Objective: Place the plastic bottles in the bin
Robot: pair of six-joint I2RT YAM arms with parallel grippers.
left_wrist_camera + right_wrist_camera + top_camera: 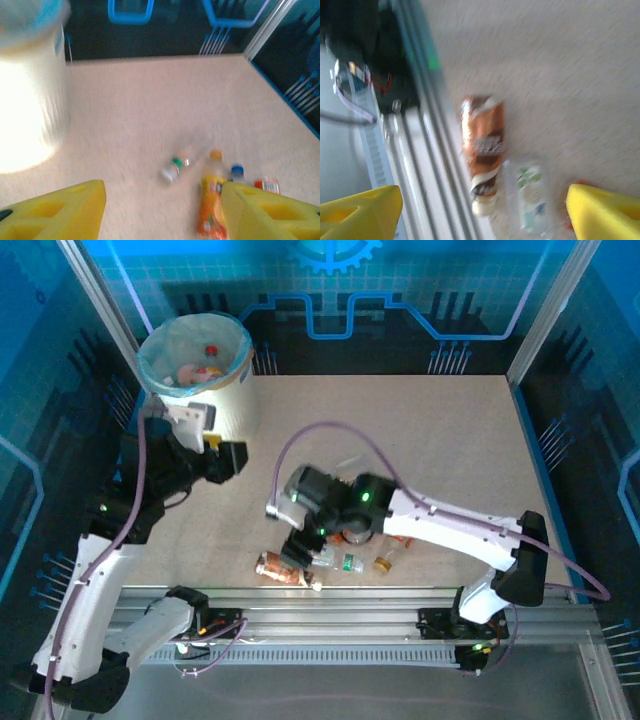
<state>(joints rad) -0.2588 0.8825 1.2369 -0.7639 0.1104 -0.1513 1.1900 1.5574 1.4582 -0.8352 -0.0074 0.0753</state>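
Observation:
The white bin (215,405), lined with a pale green-blue bag, stands at the table's far left with several bottles (200,368) inside; it appears blurred in the left wrist view (30,100). My left gripper (228,458) hovers just in front of the bin, open (162,192) and holding nothing. On the table near the front edge lie a brown-orange labelled bottle (285,570) (482,145), a clear green-labelled bottle (342,562) (530,197) and a small orange one (386,560). My right gripper (297,543) hangs open (484,195) above the brown-orange bottle, touching none.
The metal rails (420,150) of the table's front edge run right beside the brown-orange bottle. The left wrist view shows a green-capped clear bottle (175,167), an orange-labelled one (212,200) and a blue cap (237,172). Blue walls enclose the beige table (430,440).

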